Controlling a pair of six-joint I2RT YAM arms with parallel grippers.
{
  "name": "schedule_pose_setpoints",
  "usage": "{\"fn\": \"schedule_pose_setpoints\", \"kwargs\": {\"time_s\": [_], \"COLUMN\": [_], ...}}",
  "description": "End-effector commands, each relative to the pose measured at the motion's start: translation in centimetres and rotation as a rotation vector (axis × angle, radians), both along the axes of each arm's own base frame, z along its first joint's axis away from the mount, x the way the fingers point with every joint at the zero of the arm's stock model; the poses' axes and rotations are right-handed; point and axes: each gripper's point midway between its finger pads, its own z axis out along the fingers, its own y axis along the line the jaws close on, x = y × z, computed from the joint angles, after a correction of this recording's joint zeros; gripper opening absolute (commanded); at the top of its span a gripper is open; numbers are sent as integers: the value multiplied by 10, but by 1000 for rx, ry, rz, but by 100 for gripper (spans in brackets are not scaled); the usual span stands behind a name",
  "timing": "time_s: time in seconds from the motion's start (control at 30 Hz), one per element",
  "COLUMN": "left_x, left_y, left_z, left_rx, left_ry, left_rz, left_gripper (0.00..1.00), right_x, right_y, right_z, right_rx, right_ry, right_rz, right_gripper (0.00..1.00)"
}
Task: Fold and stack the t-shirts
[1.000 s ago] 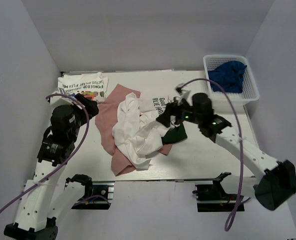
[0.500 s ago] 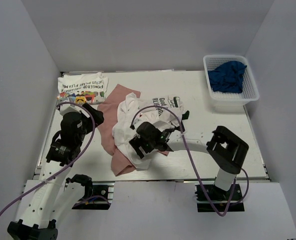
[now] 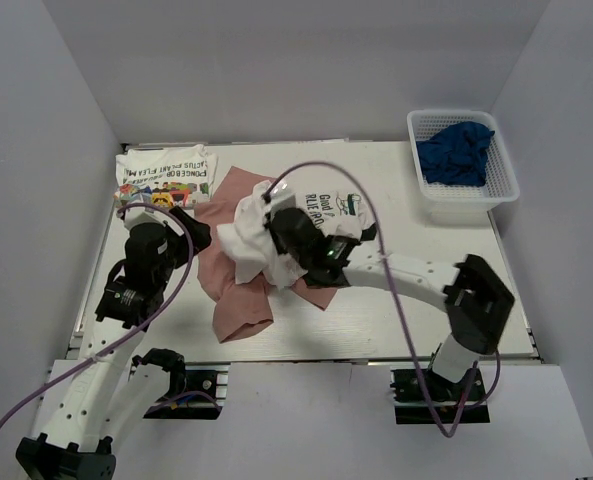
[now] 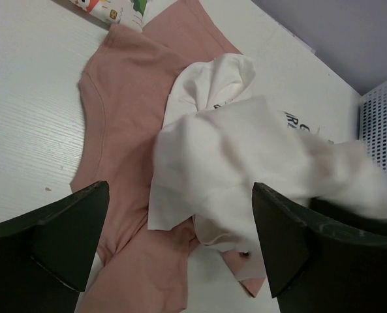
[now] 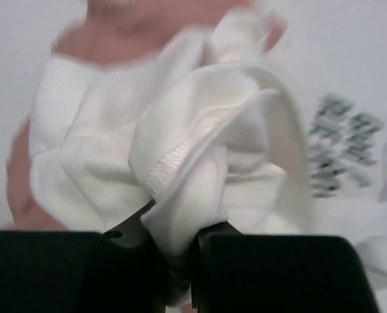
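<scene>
Shows the white t-shirt [image 3: 248, 245] bunched on top of the dusty-pink t-shirt [image 3: 238, 312], a fold of it clamped between the fingers of the right gripper [image 5: 177, 229]. Appears gathered this way to peel it off the dusty-pink t-shirt and split the heap into single garments for folding. Shows the left gripper [image 4: 180, 189] at the left edge of the dusty-pink t-shirt, jaws wide apart and holding nothing, probably placed to pin or take that shirt once uncovered. Places a lettered white t-shirt [image 3: 328, 205] partly under the bunch, to the right of the dusty-pink t-shirt, and a folded cartoon-print t-shirt [image 3: 164, 172] just beyond its far-left corner, apparently the start of the stack. Differs from half a second earlier in the right gripper, then nearer the front hem of the dusty-pink t-shirt and now drawn towards its far side, with the white cloth dragged along and more pink hem laid bare. Leaves the left gripper almost unmoved.
</scene>
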Motion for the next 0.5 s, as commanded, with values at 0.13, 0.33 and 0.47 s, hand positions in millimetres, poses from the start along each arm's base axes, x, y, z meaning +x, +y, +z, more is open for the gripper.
{"fn": "schedule_pose_setpoints", "kwargs": {"time_s": [0.13,0.33,0.47], "left_x": [-3,-2,1], "left_y": [10,12,18], "left_z": [7,0,-10], "left_rx": [-9,6,37], "left_ry": [-17,20,66], "left_rz": [61,70,103], "left_gripper": [100,100,100], "right_x": [103,174,204], "right_y": [-145,-252,-314], "right_z": [250,309,367], "right_rx": [330,251,251], "right_ry": [-484,-588,-646], "right_rz": [-505,-722,-825], "right_gripper": [0,0,0]}}
